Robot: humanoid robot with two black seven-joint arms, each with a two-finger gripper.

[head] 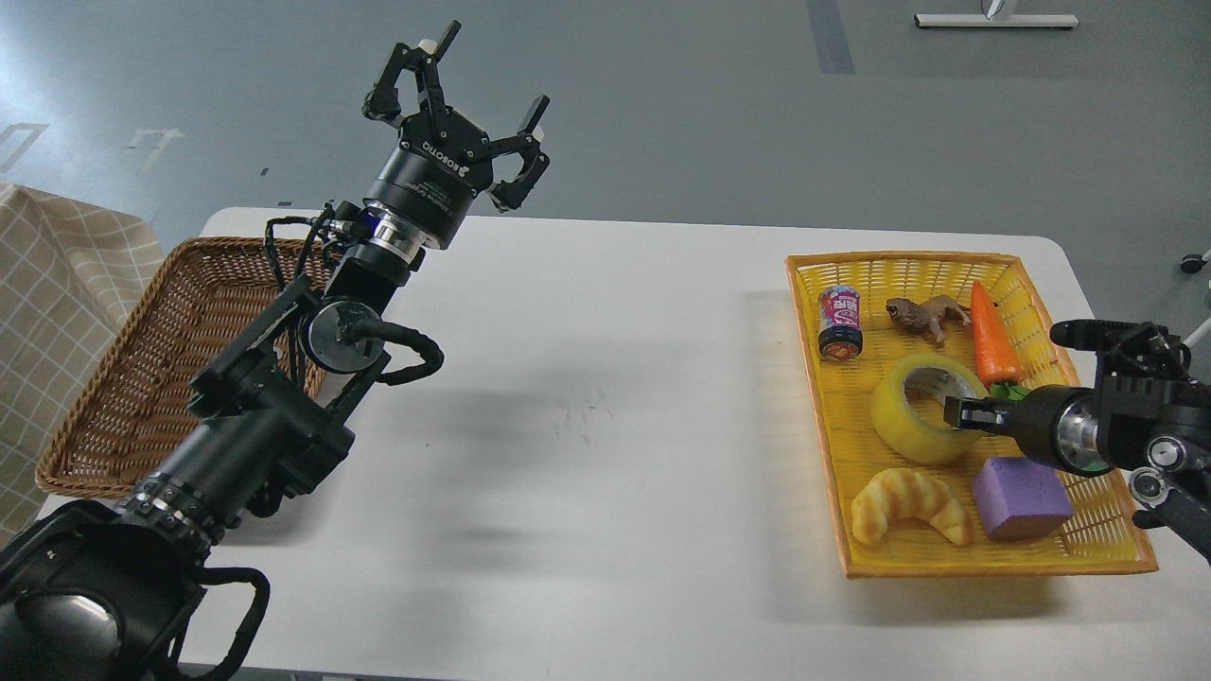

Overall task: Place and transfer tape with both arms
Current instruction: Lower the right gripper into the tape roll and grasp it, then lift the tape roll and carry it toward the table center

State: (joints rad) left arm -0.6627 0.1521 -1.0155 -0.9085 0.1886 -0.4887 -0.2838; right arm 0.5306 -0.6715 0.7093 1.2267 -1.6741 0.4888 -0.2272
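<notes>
The tape [922, 409], just at the right fingers [965, 413], is glossy translucent yellow film on a dull cardboard core. Its tray [1107, 553] looks like shiny yellow plastic mesh. The purple block [1022, 497] below those fingers appears matt (foam, perhaps). Below the left fingers [530, 118], matt black plastic, lies a rough brown wicker basket [114, 378] on the smooth, matt white worktop [605, 397]. Checked cloth [57, 255] lies farther left.
</notes>
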